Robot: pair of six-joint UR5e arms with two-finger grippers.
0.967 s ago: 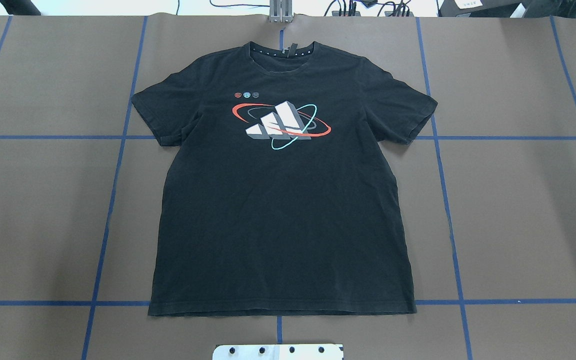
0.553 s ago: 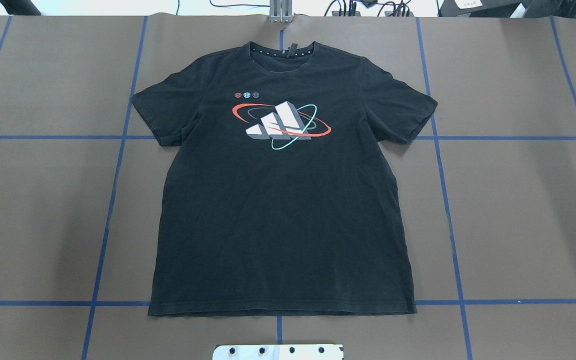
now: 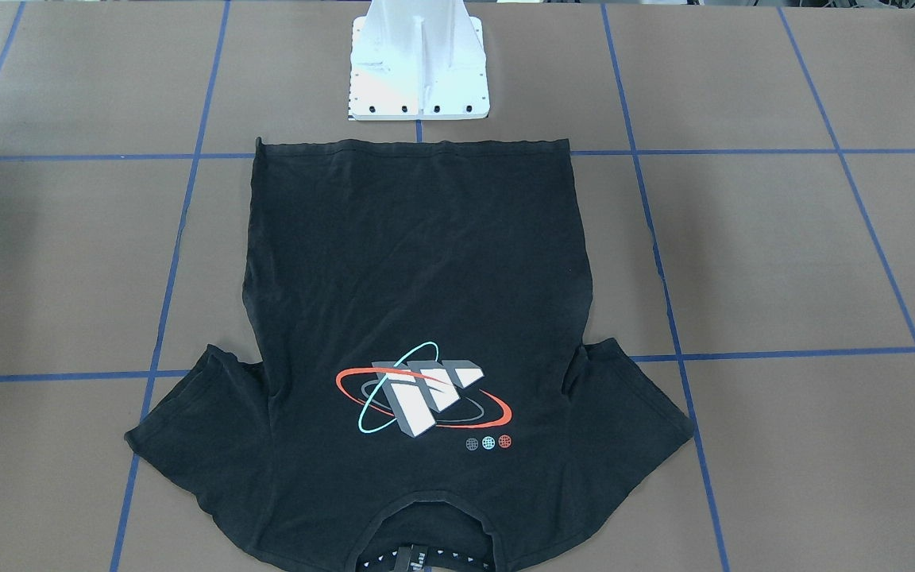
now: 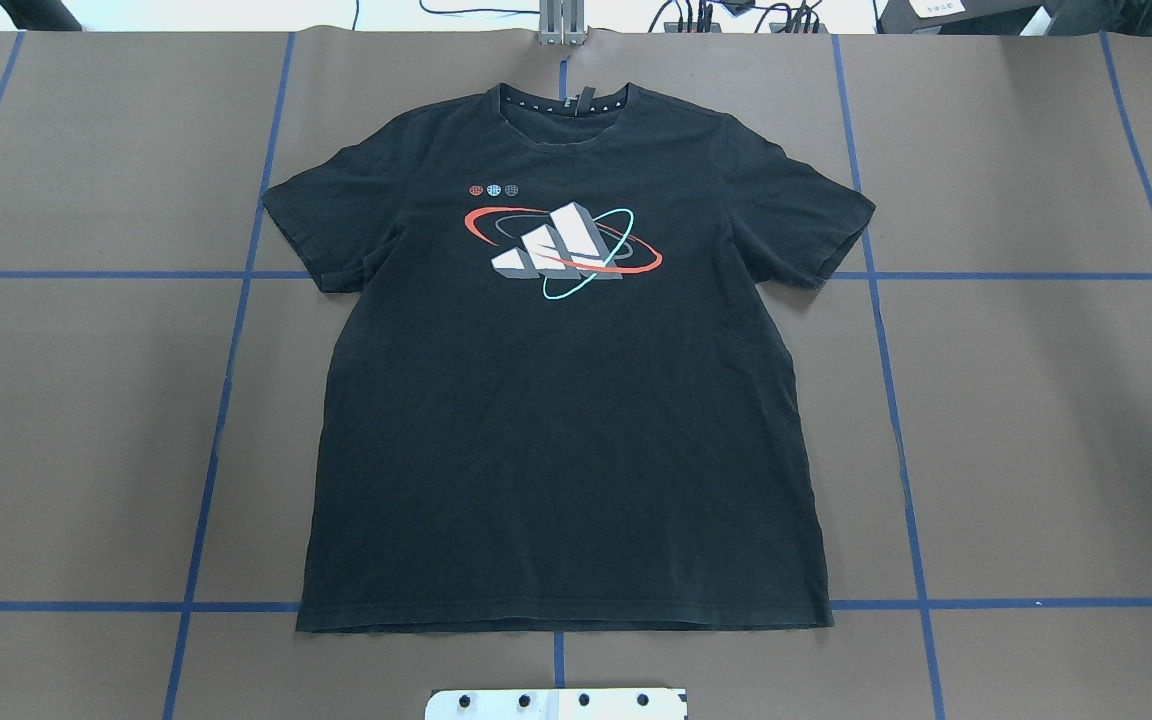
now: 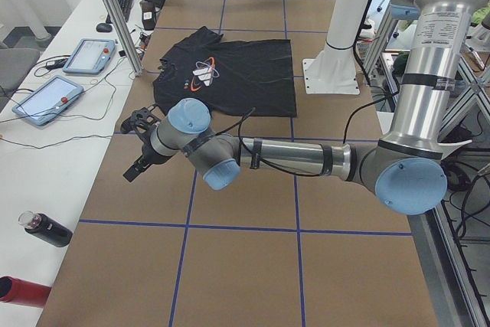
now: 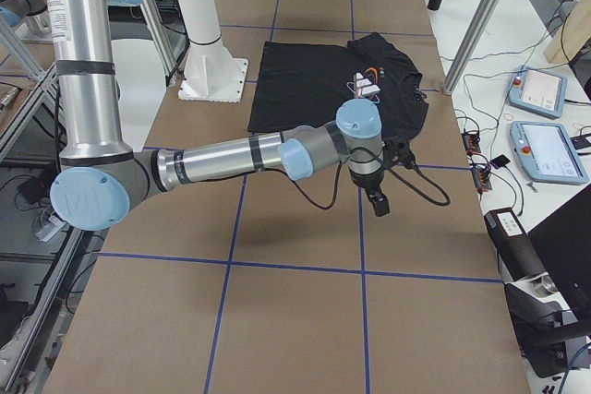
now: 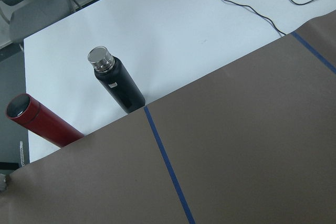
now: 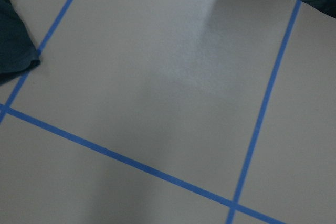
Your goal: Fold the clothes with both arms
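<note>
Far from T-shirt (image 4: 556, 420): black bottle (image 7: 118, 85), red bottle (image 7: 44, 121)

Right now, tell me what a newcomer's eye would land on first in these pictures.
The black T-shirt grabs the eye first, spread flat and face up at the middle of the brown table, its grey-white block graphic ringed in red and teal on the chest. Next come the left arm and the right arm, each stretched out high over bare table to its own side of the shirt, neither touching it.
</note>
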